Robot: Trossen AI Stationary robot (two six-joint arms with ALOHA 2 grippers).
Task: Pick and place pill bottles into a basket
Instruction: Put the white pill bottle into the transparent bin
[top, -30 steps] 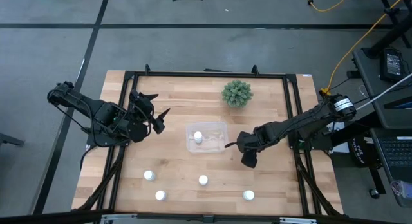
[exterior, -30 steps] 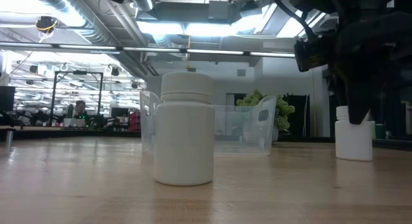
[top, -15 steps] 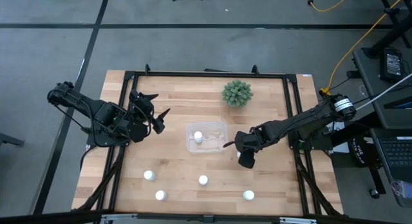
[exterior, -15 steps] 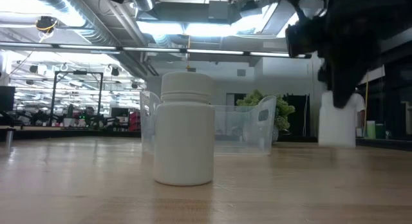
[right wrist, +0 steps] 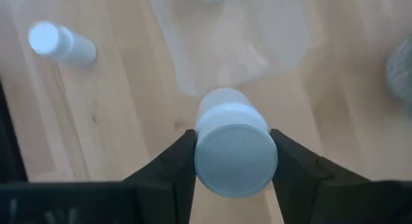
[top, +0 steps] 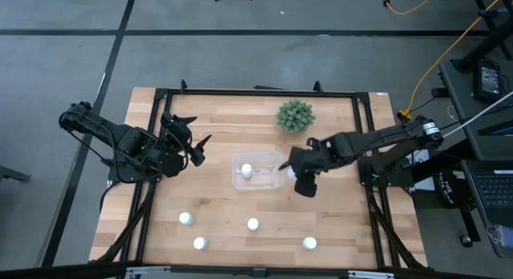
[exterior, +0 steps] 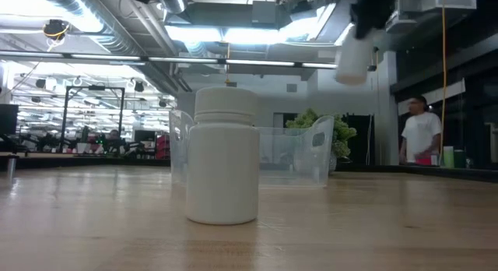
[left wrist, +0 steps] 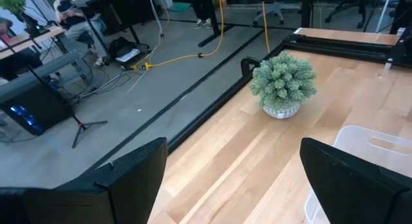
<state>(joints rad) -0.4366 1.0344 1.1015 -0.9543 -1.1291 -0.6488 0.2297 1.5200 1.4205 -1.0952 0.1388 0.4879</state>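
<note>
Right fingers (right wrist: 235, 163) clamped on a bottle (right wrist: 233, 143), held above the table at the basket's (top: 268, 160) 3 o'clock edge. Could clip the wall if released early. Left fingers (top: 192, 143) open, idle at 9 o'clock.

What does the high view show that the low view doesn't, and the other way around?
Only the high view shows the left tool, open and waiting at the table's left side, all four pill bottles standing on the wood, among them one at the front right, and the bottle inside the basket.

Only the low view shows the room behind: ceiling lights and a person in a white shirt.

Both show the clear basket, the green plant, and the bottle held off the table by the right tool.
</note>
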